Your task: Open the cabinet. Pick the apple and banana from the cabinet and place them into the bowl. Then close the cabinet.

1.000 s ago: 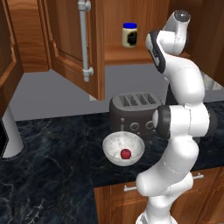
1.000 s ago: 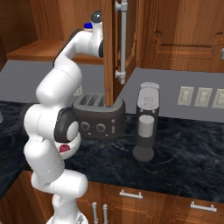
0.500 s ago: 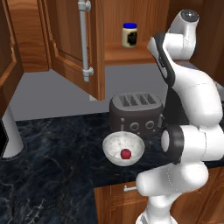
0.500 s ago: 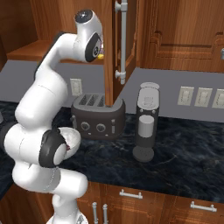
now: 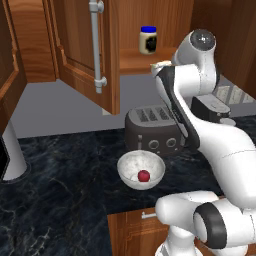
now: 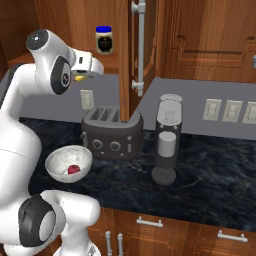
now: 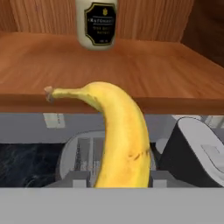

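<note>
Your claw (image 6: 80, 76) is clamped on the banana (image 7: 118, 140), which rises from between the fingers in the hand view, stem end tipped toward the shelf (image 7: 131, 65) of the open cabinet (image 5: 85, 60); you hold it just off the shelf edge, above the toaster (image 6: 111, 132). A jar (image 7: 96, 22) stands further back on the shelf. The apple (image 5: 144, 175) already lies in the bowl (image 5: 129, 166) on the counter (image 5: 60, 190), so I judge 1 fruit is left to drop, then the doors to close
</note>
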You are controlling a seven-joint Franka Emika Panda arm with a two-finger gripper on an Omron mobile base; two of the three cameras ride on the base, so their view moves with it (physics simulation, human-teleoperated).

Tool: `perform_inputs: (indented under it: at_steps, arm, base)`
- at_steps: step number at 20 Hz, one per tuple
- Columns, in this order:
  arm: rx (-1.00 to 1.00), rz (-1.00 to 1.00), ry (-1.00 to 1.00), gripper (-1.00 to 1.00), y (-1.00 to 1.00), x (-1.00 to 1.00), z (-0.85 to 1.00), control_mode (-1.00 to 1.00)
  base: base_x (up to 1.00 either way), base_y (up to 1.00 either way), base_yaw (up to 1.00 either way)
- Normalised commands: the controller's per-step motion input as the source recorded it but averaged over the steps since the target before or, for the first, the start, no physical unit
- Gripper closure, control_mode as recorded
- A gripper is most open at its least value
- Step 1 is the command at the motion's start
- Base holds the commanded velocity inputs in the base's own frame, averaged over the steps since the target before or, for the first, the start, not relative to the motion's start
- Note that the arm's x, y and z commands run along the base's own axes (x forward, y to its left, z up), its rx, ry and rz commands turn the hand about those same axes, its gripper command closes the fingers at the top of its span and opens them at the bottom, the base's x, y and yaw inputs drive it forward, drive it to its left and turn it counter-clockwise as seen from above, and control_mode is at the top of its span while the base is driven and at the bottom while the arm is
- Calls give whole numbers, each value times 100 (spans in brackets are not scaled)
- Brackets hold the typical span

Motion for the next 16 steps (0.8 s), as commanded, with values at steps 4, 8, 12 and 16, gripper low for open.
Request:
perform_inputs:
  at_steps: [4,8,12,16]
  arm:
    - [-16,28,0,100,88,-100,-18,-100]
    - [-2,15,-1,100,26,-60,-11,-100]
    - [0,1,5,100,0,-7,-12,-100]
    - [2,9,27,100,-1,-20,-70,-100]
  base:
    - [0,0,0]
    - [0,0,0]
    - [0,0,0]
    - [0,0,0]
